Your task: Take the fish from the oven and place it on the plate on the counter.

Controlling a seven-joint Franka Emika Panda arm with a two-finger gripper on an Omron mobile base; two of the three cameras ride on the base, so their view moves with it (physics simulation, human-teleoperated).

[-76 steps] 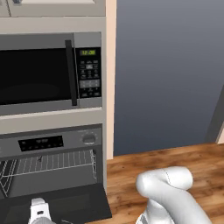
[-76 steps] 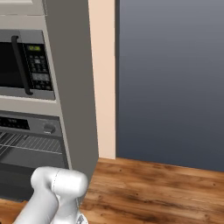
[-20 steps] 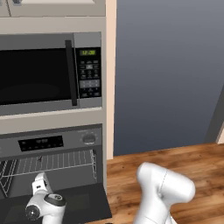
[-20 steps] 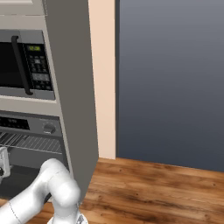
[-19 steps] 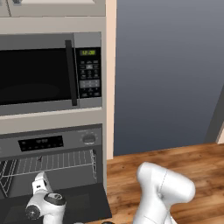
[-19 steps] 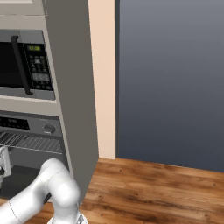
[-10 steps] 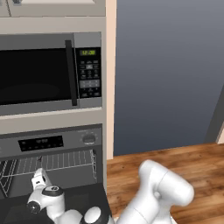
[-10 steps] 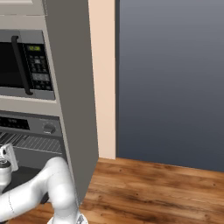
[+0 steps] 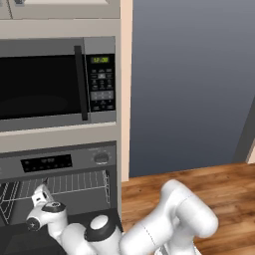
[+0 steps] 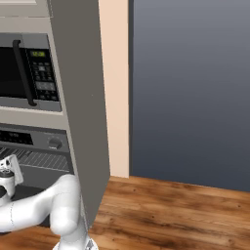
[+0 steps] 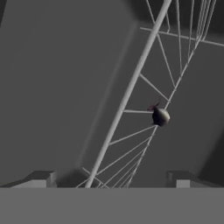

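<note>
- The oven (image 9: 60,162) stands open, its door dropped flat, below the microwave (image 9: 55,82) in the beige cabinet column
- The gripper (image 11: 111,177) is at the oven mouth, at about 8 o'clock in the left base view, its jaws spread wide with nothing between them
- In the hand view the fish (image 11: 159,116), small, dark and rounded, lies on the wire rack (image 11: 131,94) at about 2 o'clock from the fingertips (image 11: 41,178), well apart from them
- Wooden floor (image 10: 171,215) spreads at 3 o'clock of the column
</note>
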